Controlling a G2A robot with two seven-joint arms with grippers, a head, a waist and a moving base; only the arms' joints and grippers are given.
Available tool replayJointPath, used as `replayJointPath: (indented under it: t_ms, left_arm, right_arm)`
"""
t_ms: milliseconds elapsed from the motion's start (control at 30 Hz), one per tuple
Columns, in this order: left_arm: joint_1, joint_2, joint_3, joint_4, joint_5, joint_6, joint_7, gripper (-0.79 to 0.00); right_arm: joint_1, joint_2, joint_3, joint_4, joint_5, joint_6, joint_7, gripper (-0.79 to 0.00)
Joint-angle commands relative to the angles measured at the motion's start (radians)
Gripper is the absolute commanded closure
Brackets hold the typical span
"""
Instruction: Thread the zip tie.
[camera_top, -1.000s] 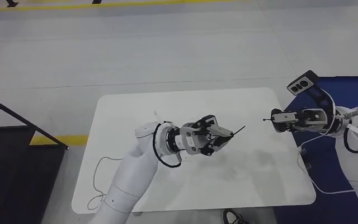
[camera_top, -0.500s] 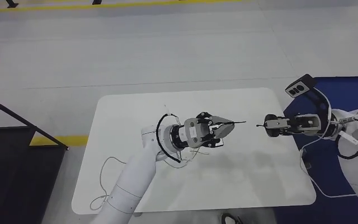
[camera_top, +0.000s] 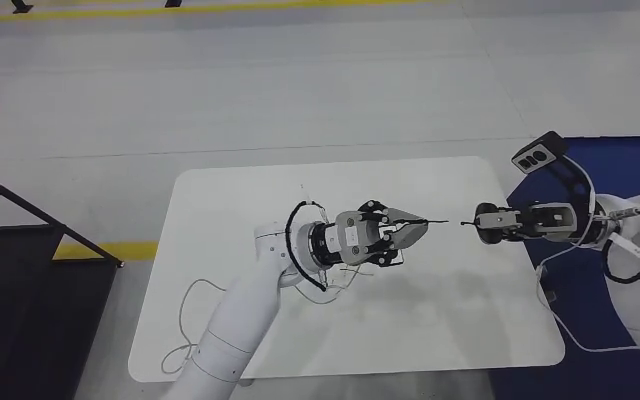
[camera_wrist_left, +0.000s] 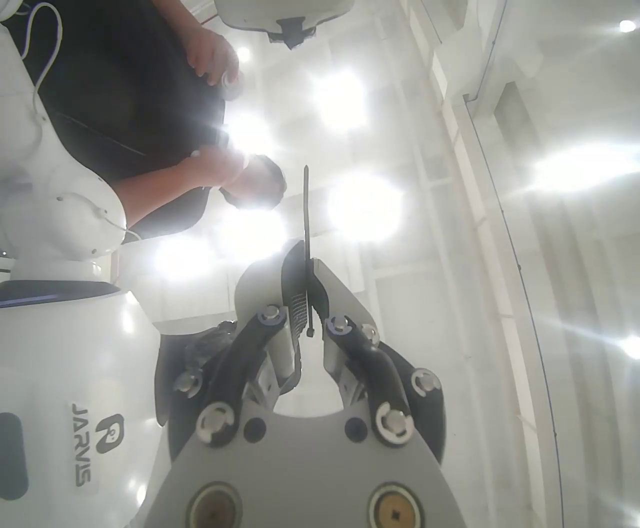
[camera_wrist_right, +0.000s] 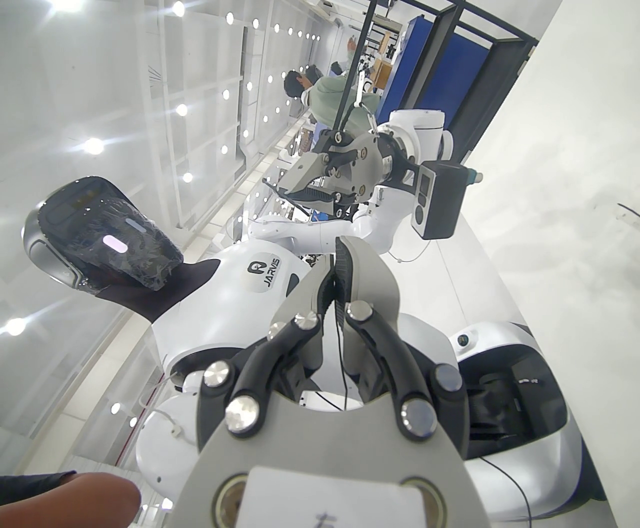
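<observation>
Tabletop (camera_top: 450, 320), white, smooth and rounded at the corners, lies below both arms, with a blue mat (camera_top: 610, 165) beside its far right edge.

The left gripper (camera_top: 418, 228) hangs over the middle of the table, its grey tapering fingers closed together on the zip tie (camera_top: 432, 219). In the left wrist view the same gripper (camera_wrist_left: 306, 262) pinches the tie (camera_wrist_left: 306, 220) between black ribbed pads (camera_wrist_left: 296, 300). The tie is a thin, straight, stiff black strip. Part of its length sticks out past the fingertips and narrows to a point, and its small blocky end sits back between the fingers.

The right gripper (camera_top: 478, 222) is held over the table's right side, level with the left one and pointing at it. Its fingers are pressed together on a second black strip (camera_top: 466, 224), with a short tip showing beyond them. In the right wrist view this gripper (camera_wrist_right: 337, 250) holds the strip (camera_wrist_right: 341, 350) as a fine dark line running back between the pads. The left gripper (camera_wrist_right: 292, 187) shows farther off.

Seen from above, the two black tips face each other, near but not touching.
</observation>
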Motion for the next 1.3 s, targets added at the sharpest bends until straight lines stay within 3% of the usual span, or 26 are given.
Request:
replayJointPath:
  t_ms: [0,533,700,800,1033,1267]
  left_arm:
    - [0.0,0.0,0.0,0.0,0.0,0.0,0.0,0.0]
    - [0.0,0.0,0.0,0.0,0.0,0.0,0.0,0.0]
    - [0.025,0.005,-0.002,0.016,-0.106,0.093,0.073,0.0]
    - [0.02,0.01,0.015,0.036,-0.21,0.093,0.123,0.0]
    - [-0.006,0.036,0.071,0.026,-0.349,0.093,0.26,0.0]
    - [-0.028,0.074,0.12,0.013,-0.416,0.093,0.29,0.0]
  right_arm:
    - [0.0,0.0,0.0,0.0,0.0,0.0,0.0,0.0]
    - [-0.005,-0.001,-0.001,-0.013,-0.001,-0.008,-0.013,0.0]
    - [-0.034,-0.001,0.018,-0.055,0.007,-0.052,-0.002,0.0]
    - [-0.053,0.002,0.024,-0.08,-0.003,-0.055,0.01,0.0]
    - [-0.079,0.007,0.035,-0.095,0.002,-0.053,0.01,0.0]
    - [-0.082,0.007,0.031,-0.1,0.01,-0.043,0.01,0.0]
